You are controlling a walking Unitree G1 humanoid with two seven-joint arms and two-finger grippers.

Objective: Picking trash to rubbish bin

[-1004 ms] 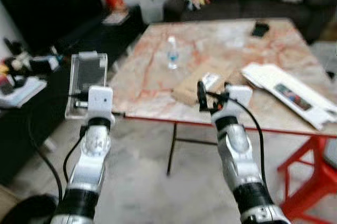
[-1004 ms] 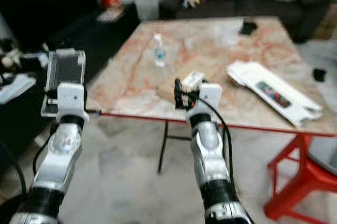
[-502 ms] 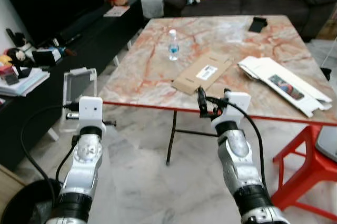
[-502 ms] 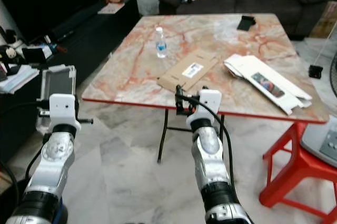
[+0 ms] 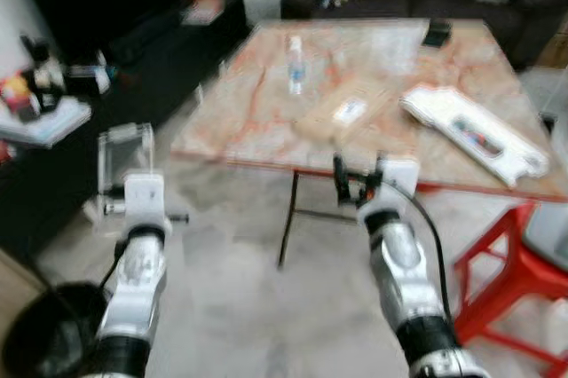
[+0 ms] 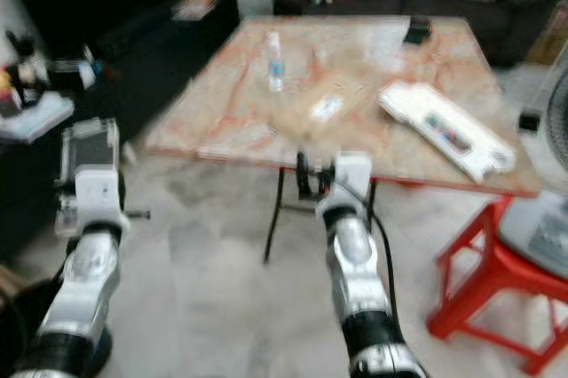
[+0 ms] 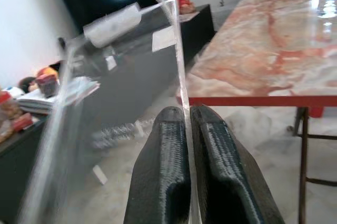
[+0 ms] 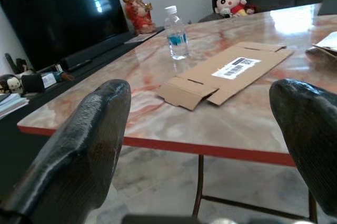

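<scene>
Clear plastic, the box (image 7: 121,77) looks light, stiff and slick; the left gripper (image 7: 185,145) pinches one thin wall edge-on, so it may swing or slip. Beside the table (image 5: 257,121), the right gripper (image 8: 210,145) hangs spread and empty, the bin (image 5: 44,334) at lower left.

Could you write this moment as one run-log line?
left claw: shut on clear box | right claw: open, facing table | cardboard, bottle on table

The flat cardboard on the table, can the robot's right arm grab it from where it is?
Probably not yet. The right gripper is open and nothing blocks the way, but it hangs short of the table edge, and the cardboard lies further in.
</scene>
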